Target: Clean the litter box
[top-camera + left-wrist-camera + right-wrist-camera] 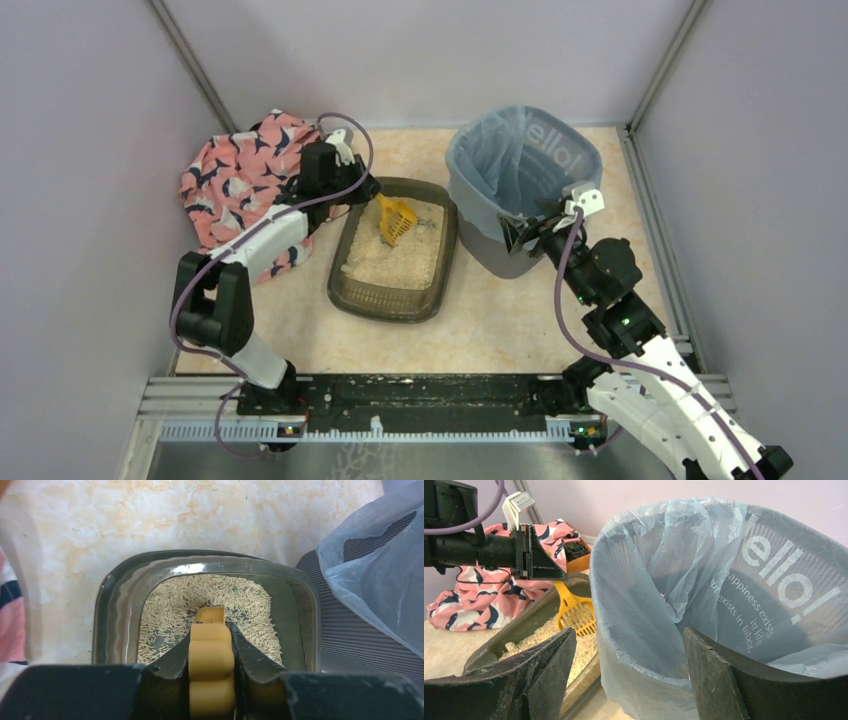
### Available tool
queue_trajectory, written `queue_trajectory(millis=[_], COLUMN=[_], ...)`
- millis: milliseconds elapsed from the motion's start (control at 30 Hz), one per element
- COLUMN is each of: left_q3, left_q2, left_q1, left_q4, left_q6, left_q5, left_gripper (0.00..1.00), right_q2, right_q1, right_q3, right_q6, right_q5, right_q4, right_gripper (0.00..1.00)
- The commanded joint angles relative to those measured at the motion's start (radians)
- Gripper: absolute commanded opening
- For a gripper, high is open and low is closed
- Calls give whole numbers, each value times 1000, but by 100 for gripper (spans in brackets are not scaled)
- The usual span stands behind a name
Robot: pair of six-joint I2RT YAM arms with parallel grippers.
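Holding scoop (397, 222) in my left gripper (372, 192), head down in litter box (385, 305) far end. Right gripper (522, 232) wide at bin (480, 250) rim. Box edge sits just beside bin, with bare worktop (500, 330) nearside.

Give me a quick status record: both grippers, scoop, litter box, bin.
left gripper: shut on the scoop handle
scoop: yellow, slotted head angled down over the litter at the box's far end
litter box: pale litter inside, beside the bin
bin: upright, lined with a blue bag
right gripper: open, fingers either side of the bin's near bagged rim; contact unclear
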Motion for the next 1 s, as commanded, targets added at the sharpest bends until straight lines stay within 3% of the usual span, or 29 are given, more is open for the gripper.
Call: queue_trajectory(millis=[0, 333, 733, 967], left_q3=[-80, -84, -182, -231], left_q2=[98, 156, 173, 206], left_q1=[20, 72, 57, 60], left_q4=[-77, -16, 162, 335], left_q6=[-43, -88, -196, -298], left_q5=[182, 267, 328, 461], left_gripper=[0, 0, 0, 0], right_q2=[23, 19, 26, 26], right_q1=[0, 0, 0, 0], right_q3=[10, 8, 7, 9], right_q6=[11, 9, 9, 9], right_q5=[-15, -11, -13, -12], right_q4=[-10, -14, -12, -17], right_gripper=[78, 78, 78, 78])
